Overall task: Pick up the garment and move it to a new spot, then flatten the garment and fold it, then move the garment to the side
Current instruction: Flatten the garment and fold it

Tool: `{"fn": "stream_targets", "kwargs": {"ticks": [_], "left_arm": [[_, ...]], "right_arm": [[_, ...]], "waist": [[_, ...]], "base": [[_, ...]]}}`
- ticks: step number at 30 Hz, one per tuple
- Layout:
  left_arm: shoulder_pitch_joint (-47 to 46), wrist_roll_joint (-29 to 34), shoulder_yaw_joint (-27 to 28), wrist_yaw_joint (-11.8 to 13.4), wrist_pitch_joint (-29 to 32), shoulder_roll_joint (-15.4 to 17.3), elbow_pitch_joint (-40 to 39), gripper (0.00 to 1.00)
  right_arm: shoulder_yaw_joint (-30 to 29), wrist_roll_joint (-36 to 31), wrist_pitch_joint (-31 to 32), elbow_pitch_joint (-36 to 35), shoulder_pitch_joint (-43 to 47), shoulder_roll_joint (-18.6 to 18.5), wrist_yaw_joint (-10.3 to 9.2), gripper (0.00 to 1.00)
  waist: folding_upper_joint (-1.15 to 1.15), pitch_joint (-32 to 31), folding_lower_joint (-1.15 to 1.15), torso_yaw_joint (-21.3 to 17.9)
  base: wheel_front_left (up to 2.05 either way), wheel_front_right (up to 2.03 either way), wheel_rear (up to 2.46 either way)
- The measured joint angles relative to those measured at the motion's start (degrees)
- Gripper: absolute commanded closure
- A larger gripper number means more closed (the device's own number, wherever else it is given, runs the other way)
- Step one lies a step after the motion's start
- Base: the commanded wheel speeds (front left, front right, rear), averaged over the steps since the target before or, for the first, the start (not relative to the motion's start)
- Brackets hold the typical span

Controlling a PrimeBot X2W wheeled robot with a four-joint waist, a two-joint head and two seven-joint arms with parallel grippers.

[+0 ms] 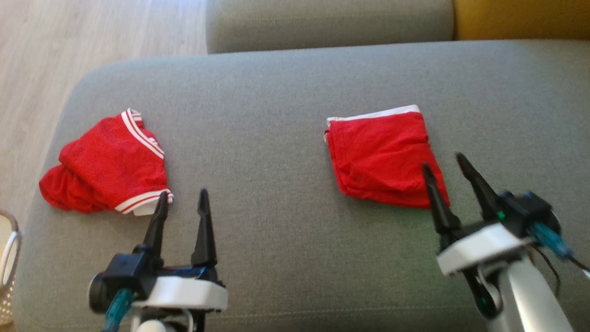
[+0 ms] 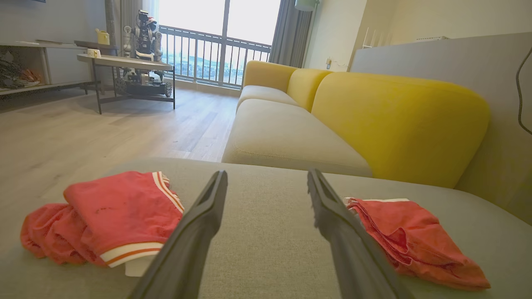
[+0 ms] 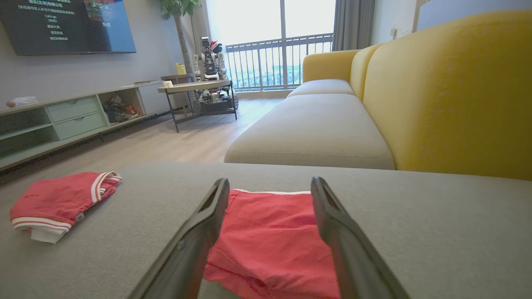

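The garment (image 1: 382,157), red with a white band along its far edge, lies folded on the grey sofa cushion (image 1: 276,101), right of centre. My right gripper (image 1: 443,161) is open over the garment's near right corner, with nothing between its fingers. In the right wrist view the garment (image 3: 270,232) lies flat between and beyond the spread fingers of my right gripper (image 3: 270,182). My left gripper (image 1: 183,192) stands open just right of a second red garment (image 1: 106,161) with white striped trim, which lies bunched near the cushion's left edge. In the left wrist view the open left gripper (image 2: 267,173) points between the striped garment (image 2: 120,211) and the folded garment (image 2: 415,241).
The cushion's left edge drops to a wooden floor (image 1: 69,46). A pale basket (image 1: 7,263) stands at the lower left. Another grey seat (image 1: 322,23) and a yellow sofa back (image 1: 521,18) lie beyond. A side table (image 3: 195,87) with a robot on the floor behind it stands across the room.
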Motion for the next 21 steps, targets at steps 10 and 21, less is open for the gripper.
{"fn": "stream_targets", "kwargs": {"ticks": [10,21], "left_arm": [[7.4,4.2,2.9,-0.3,0.0,0.1,-2.6,0.00],[9.3,6.1,4.2,-1.6,0.0,0.1,-2.6,0.00]], "right_arm": [[-6.7,-2.3,-1.2,-3.4,10.9,0.7,0.00,0.00],[-6.7,-2.3,-1.3,-5.2,14.0,1.0,0.00,0.00]], "waist": [[0.00,-3.5,0.00,-1.0],[-0.01,-3.8,0.00,-1.2]], "base": [[0.00,0.00,0.00],[0.00,0.00,0.00]]}}
